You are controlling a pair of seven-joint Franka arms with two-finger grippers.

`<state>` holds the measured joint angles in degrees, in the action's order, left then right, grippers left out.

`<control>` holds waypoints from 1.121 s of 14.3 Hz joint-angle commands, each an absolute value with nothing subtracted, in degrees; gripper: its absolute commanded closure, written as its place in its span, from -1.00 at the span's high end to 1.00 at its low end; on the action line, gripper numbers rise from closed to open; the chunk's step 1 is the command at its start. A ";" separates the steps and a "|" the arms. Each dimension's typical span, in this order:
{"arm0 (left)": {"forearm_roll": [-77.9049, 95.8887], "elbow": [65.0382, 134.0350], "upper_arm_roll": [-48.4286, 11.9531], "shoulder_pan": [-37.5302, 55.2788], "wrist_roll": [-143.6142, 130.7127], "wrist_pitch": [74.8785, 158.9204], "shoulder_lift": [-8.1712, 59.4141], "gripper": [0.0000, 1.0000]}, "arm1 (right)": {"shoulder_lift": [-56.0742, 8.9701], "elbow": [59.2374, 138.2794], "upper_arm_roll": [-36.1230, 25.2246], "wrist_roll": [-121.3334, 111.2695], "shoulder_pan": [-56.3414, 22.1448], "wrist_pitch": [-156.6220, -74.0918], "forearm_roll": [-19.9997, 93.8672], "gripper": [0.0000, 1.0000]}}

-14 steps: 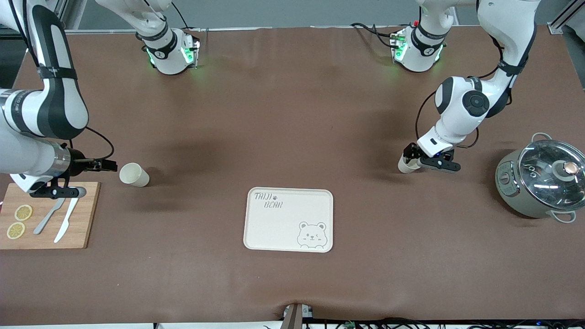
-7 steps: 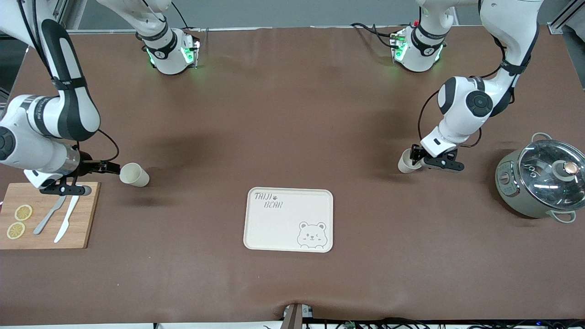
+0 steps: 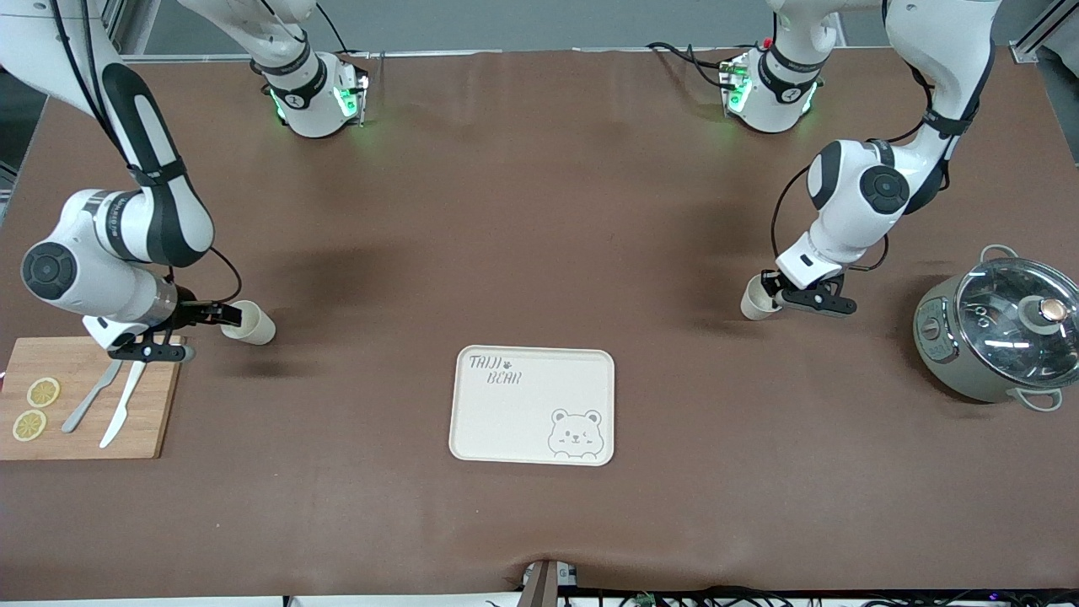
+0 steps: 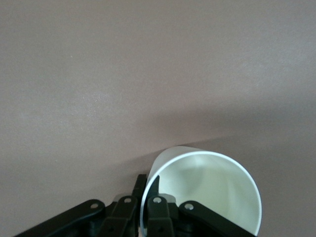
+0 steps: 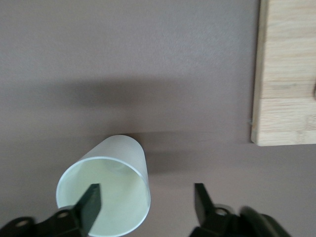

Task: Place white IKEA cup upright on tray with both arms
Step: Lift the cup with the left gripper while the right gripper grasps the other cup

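Observation:
Two white cups show. One cup (image 3: pixel 753 305) is near the left arm's end, standing upright on the table. My left gripper (image 3: pixel 769 291) is shut on its rim. In the left wrist view the gripper (image 4: pixel 149 180) has one finger inside and one outside the cup (image 4: pixel 212 187). The other cup (image 3: pixel 254 326) stands upright near the right arm's end. My right gripper (image 3: pixel 232 316) is open at its mouth. In the right wrist view the gripper (image 5: pixel 146 193) has one finger inside the cup (image 5: pixel 106 187). The cream tray (image 3: pixel 506 421) lies empty, nearer the front camera.
A wooden cutting board (image 3: pixel 152 396) with two knives and two lemon slices lies beside the right gripper; its edge shows in the right wrist view (image 5: pixel 286 74). A grey pot with a glass lid (image 3: pixel 1003 329) stands at the left arm's end.
My right arm has swung toward its cup, and the open gripper has reached the cup's mouth. My left gripper and its cup have hardly moved.

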<state>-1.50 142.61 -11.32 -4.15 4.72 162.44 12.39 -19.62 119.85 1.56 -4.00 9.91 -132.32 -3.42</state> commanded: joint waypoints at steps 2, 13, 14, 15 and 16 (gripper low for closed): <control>-0.88 142.65 -11.60 -4.31 4.66 163.04 11.16 -1.00 | -19.60 120.94 2.37 -4.22 10.90 -133.86 -4.48 -0.29; -0.53 123.77 -16.96 -0.19 -7.54 146.52 15.28 -1.00 | -19.95 120.15 2.37 -4.04 10.99 -133.08 -4.39 -1.00; -0.53 121.57 -16.96 1.48 -9.56 145.99 16.68 -1.00 | -19.78 119.45 2.46 -3.96 10.99 -131.67 -4.22 -1.00; -0.53 119.38 -16.96 3.15 -11.67 145.46 17.83 -1.00 | -19.69 118.05 2.55 -3.87 10.73 -129.75 -4.13 -1.00; -0.70 116.75 -16.96 4.38 -13.52 143.98 19.41 -1.00 | -19.77 116.21 2.55 -3.87 10.64 -127.38 -3.87 -1.00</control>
<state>-1.50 123.04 -16.94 1.92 -10.56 146.84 15.16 -20.06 119.05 1.78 -4.03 9.91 -131.14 -3.43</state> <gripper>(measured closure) 0.956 0.978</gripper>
